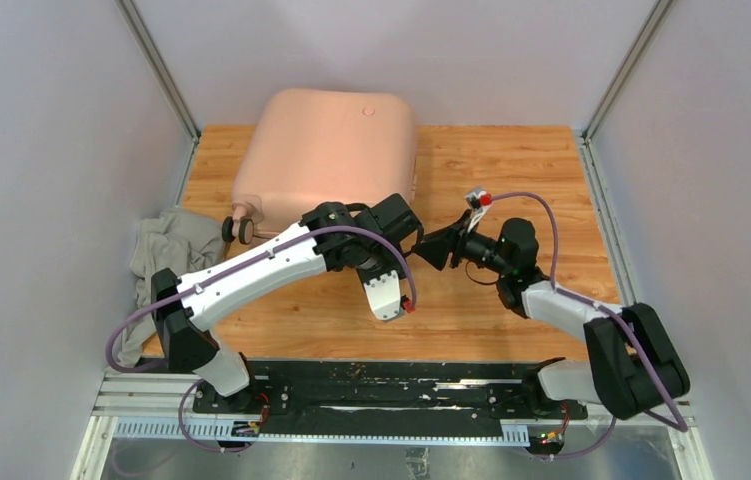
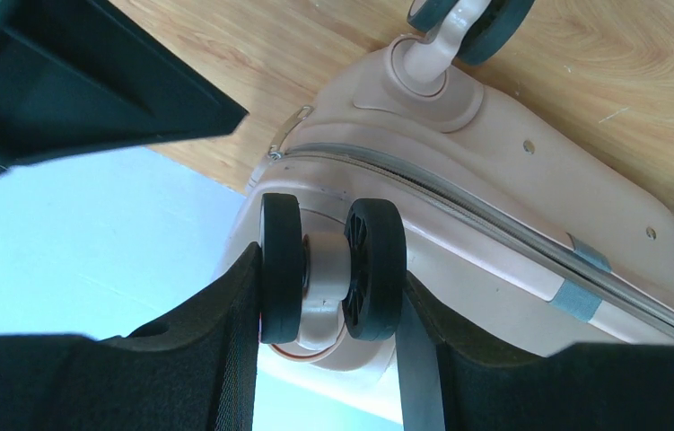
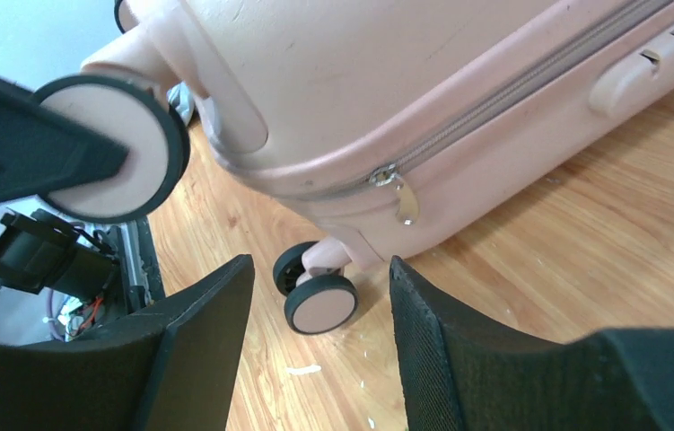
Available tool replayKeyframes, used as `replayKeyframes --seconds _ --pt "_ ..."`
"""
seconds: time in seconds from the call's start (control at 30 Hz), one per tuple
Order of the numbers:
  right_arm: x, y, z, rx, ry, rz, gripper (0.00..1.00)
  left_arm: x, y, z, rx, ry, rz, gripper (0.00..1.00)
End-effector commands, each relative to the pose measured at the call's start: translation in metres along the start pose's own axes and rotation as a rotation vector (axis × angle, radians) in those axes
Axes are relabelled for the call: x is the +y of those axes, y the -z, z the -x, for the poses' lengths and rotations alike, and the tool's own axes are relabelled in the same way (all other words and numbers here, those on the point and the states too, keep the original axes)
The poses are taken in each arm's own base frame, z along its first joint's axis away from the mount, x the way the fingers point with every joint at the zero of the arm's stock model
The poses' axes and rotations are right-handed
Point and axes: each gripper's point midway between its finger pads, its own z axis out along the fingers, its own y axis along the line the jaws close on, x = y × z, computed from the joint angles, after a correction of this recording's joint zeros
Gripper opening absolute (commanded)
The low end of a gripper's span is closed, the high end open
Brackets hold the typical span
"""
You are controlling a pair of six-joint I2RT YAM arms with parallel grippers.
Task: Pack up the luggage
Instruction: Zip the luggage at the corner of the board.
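Observation:
The luggage (image 1: 326,150), a pale pink hard-shell suitcase, lies zipped shut at the back of the wooden table. My left gripper (image 2: 331,269) is shut on one of its double spinner wheels (image 2: 373,269), a finger pressing on each tyre. In the top view this gripper (image 1: 409,222) is at the case's near right corner. My right gripper (image 3: 321,265) is open and empty, just in front of the lower corner wheel (image 3: 319,303), which rests on the table. In the top view it (image 1: 431,248) points left, close to the left gripper. The zip pull (image 3: 402,199) hangs at the corner.
A crumpled grey cloth (image 1: 166,250) lies at the table's left edge, beside another suitcase wheel (image 1: 241,230). Grey walls enclose the table on three sides. Bare wood (image 1: 511,170) shows to the right of the case.

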Motion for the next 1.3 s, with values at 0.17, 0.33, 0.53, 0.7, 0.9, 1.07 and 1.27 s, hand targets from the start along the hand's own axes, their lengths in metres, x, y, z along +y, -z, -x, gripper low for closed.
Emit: replayKeyframes --seconds 0.17,0.33,0.53,0.7,0.9,1.07,1.27 --pt "-0.012 -0.037 0.011 -0.001 -0.080 0.157 0.66 0.011 0.075 -0.056 0.239 0.132 0.199 0.00" --pt "-0.013 -0.053 0.016 -0.019 -0.093 0.262 0.86 0.008 0.080 -0.056 0.251 0.119 0.201 0.00" --pt "-0.007 -0.062 0.024 -0.026 -0.106 0.362 0.83 0.017 0.090 -0.062 0.271 0.116 0.227 0.00" --pt "-0.002 -0.064 0.017 -0.013 -0.147 0.414 0.70 0.025 0.093 -0.068 0.298 0.124 0.234 0.00" --pt "0.012 -0.060 0.020 -0.004 -0.125 0.450 0.61 0.034 0.093 -0.073 0.319 0.133 0.236 0.00" --pt "0.010 -0.063 0.023 -0.004 -0.136 0.447 0.48 0.035 0.096 -0.074 0.322 0.131 0.242 0.00" --pt "-0.001 -0.069 0.027 -0.032 -0.141 0.405 0.32 0.031 0.103 -0.074 0.324 0.127 0.253 0.00"
